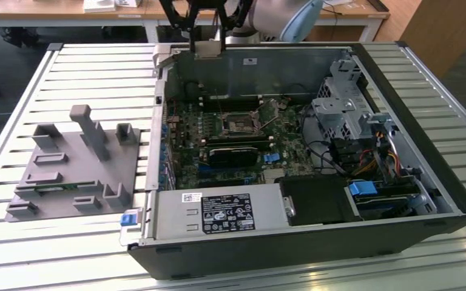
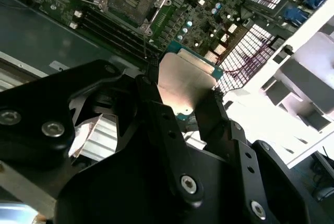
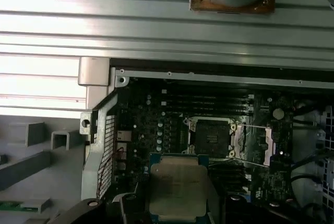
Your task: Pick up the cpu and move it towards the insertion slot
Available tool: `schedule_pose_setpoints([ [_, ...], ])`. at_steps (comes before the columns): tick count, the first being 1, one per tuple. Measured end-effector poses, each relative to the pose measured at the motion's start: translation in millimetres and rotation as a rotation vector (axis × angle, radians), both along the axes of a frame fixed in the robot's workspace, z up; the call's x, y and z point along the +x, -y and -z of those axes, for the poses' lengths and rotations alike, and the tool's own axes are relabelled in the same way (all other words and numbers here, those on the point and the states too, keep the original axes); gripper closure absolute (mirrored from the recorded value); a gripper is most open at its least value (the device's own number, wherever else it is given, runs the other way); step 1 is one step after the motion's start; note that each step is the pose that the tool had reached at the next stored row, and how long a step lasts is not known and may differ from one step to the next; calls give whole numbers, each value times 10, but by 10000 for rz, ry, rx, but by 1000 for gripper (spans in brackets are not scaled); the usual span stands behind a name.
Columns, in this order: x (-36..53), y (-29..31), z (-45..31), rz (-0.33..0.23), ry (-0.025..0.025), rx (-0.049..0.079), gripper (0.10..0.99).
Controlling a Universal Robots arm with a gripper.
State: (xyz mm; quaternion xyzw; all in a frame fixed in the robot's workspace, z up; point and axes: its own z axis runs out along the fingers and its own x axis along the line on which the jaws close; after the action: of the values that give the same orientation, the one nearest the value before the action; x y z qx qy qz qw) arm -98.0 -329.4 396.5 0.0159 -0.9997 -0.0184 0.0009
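Gripper (image 2: 180, 96) holds the cpu (image 2: 183, 84), its two black fingers (image 2: 156, 110) pinched on opposite edges of the chip; the silver lid faces the camera in the second wrist view, with the green rim showing at the far edge. In the first wrist view the cpu (image 3: 177, 186) hangs in the air above the motherboard, at roughly 7 o'clock of the insertion slot (image 3: 210, 137), near it but not over it. Judgement: the chip is light, stiff and flat, with a smooth lid likely to slip; the underside contacts are fragile, so the edge hold suits it. Slot frame stands open around a dark centre. In the exterior view the gripper (image 1: 206, 47) sits at the 12 o'clock wall of the computer case (image 1: 427, 121), the cpu a pale square there. Chip underside and finger contact are hidden.
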Motion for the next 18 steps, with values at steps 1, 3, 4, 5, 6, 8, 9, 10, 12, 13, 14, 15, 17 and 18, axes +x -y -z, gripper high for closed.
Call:
schedule_pose_setpoints([
  [1,36,-6,3,0,0,1,557],
  [3,110,-15,10,2,1,2,557],
  [4,148,-20,12,3,0,1,557],
  [5,185,-24,16,3,0,1,557],
  [6,223,-28,19,5,0,1,557],
  [8,301,-33,25,8,0,0,557],
  [9,340,-36,28,10,0,1,557],
  [10,379,-38,31,11,0,1,557],
  [12,458,-44,36,12,0,1,557],
  [13,495,-45,39,14,0,0,557],
  [14,529,-46,41,14,-1,0,557],
  [15,553,-47,44,15,0,1,557],
  [17,575,-46,50,18,2,3,557],
  [18,576,-46,50,18,1,2,557],
])
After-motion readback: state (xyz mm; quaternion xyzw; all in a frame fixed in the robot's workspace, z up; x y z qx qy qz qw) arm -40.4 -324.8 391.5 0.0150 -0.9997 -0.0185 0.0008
